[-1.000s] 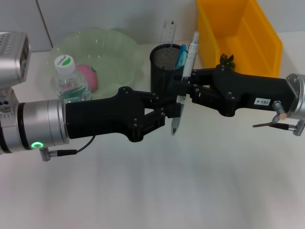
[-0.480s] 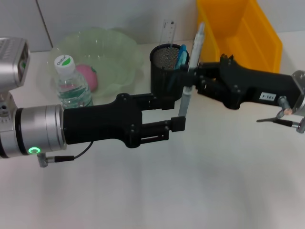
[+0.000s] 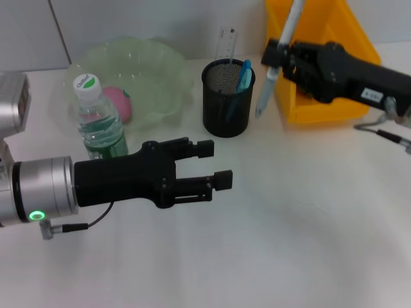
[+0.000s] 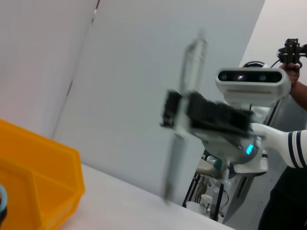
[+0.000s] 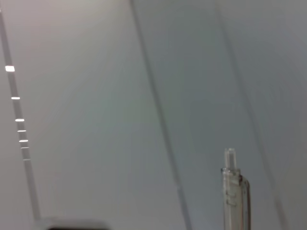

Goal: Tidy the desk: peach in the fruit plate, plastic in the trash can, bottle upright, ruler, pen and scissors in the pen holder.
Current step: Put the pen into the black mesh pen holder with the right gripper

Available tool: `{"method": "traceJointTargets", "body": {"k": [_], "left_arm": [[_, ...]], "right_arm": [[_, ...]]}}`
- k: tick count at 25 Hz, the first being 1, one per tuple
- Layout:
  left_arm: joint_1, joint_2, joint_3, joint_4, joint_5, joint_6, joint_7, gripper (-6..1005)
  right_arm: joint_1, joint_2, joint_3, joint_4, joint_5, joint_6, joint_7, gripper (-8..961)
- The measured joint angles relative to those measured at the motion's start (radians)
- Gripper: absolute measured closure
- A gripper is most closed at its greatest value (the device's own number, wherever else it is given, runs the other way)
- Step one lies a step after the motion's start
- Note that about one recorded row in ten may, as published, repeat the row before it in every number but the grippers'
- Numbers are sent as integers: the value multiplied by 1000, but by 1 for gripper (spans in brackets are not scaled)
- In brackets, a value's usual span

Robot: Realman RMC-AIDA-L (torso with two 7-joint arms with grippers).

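Observation:
My right gripper [image 3: 275, 56] is shut on a clear pen [image 3: 277, 61], held nearly upright in the air just right of the black mesh pen holder [image 3: 226, 109]. The left wrist view shows that pen [image 4: 180, 124] in the right gripper [image 4: 175, 111], and its top [image 5: 233, 191] shows in the right wrist view. The holder contains a blue-handled pair of scissors [image 3: 243, 76] and a clear ruler [image 3: 227, 40]. My left gripper [image 3: 214, 164] hangs open and empty in front of the holder. The bottle [image 3: 96, 119] stands upright. The peach [image 3: 119, 104] lies in the green fruit plate [image 3: 154, 61]. The plastic is out of view.
The yellow trash can [image 3: 324, 38] stands at the back right, partly behind my right arm; its corner [image 4: 43, 177] shows in the left wrist view. A cable [image 3: 385, 131] trails from the right wrist. A person [image 4: 295, 153] stands beyond the table.
The left gripper let go of the pen and drew back toward the front left, open. The right gripper carried the pen up and to the right, beside the holder.

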Motion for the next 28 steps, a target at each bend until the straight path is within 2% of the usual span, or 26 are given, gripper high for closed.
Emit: {"method": "traceJointTargets", "body": {"k": [1, 7, 13, 15, 18, 25, 27, 28], "left_arm": [[3, 0, 3, -10, 2, 3, 3, 222], [2, -3, 17, -41, 3, 6, 11, 223], [15, -5, 19, -137, 3, 5, 120, 224], [16, -4, 18, -146, 3, 3, 133, 225], [39, -4, 9, -170, 3, -14, 221, 225], [94, -13, -3, -177, -11, -113, 356, 227], [106, -16, -8, -184, -32, -132, 394, 227], [117, -18, -10, -205, -91, -137, 446, 227]], "right_arm": [[8, 2, -6, 2, 26, 53, -34, 813], [54, 5, -8, 15, 33, 164, -113, 813], [143, 8, -9, 87, 33, 317, -235, 813], [150, 9, -9, 95, 33, 332, -246, 813], [182, 12, -8, 137, 42, 400, -305, 813], [199, 13, -11, 175, 74, 457, -357, 812], [202, 14, -11, 179, 75, 473, -357, 812], [204, 14, -11, 183, 75, 491, -358, 812]]}}
